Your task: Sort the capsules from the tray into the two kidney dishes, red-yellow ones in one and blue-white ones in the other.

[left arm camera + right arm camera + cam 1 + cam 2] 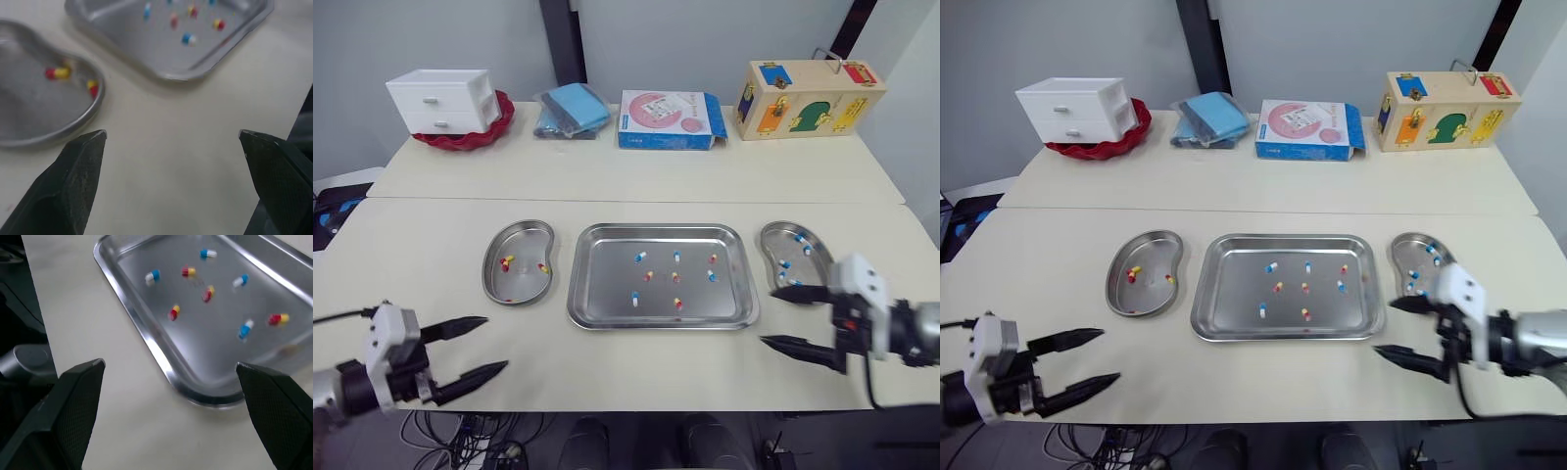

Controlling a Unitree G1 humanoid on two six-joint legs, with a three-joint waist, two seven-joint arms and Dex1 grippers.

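Note:
A steel tray lies mid-table with several loose capsules, both red-yellow and blue-white. To its left, a kidney dish holds a few red-yellow capsules. On the tray's right, another kidney dish holds blue-white capsules. My left gripper hangs open near the table's front edge, below the left dish, with nothing in it. My right gripper is open and empty by the tray's front right corner, pointing left. In the left wrist view the left gripper frames bare table short of dish and tray.
Along the table's back stand a white drawer box on a red dish, a blue cloth packet, a blue and pink carton and a wooden lock box. Bare tabletop stretches between them and the tray.

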